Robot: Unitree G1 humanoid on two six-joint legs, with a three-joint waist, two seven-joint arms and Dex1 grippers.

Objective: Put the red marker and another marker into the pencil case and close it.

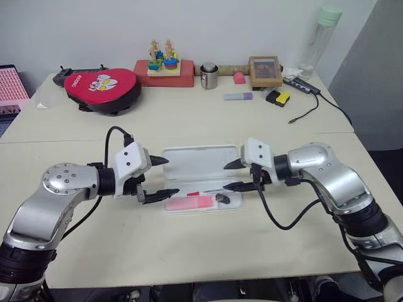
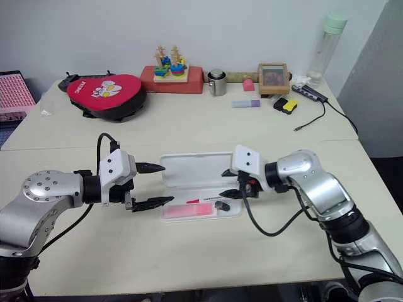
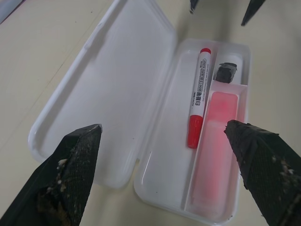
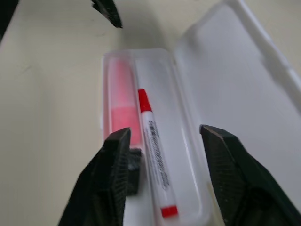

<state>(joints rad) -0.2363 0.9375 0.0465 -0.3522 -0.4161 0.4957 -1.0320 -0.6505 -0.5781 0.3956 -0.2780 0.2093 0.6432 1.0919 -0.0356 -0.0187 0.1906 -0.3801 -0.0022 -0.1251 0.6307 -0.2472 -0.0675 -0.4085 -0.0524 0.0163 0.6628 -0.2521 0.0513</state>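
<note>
**Hidden, cropped or unclear**

In the right wrist view, a black finger point(image 4: 115, 181) covers most of the small dark piece point(image 4: 134, 172) in the pencil case point(image 4: 188, 183). The case's near end and its open lid point(image 4: 249, 89) are cropped. The red marker's point(image 4: 155, 150) print is illegible.

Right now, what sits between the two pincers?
The open pencil case lies between the left pincer and right pincer, holding the red marker and pink highlighter, as the left eye view shows.
</note>
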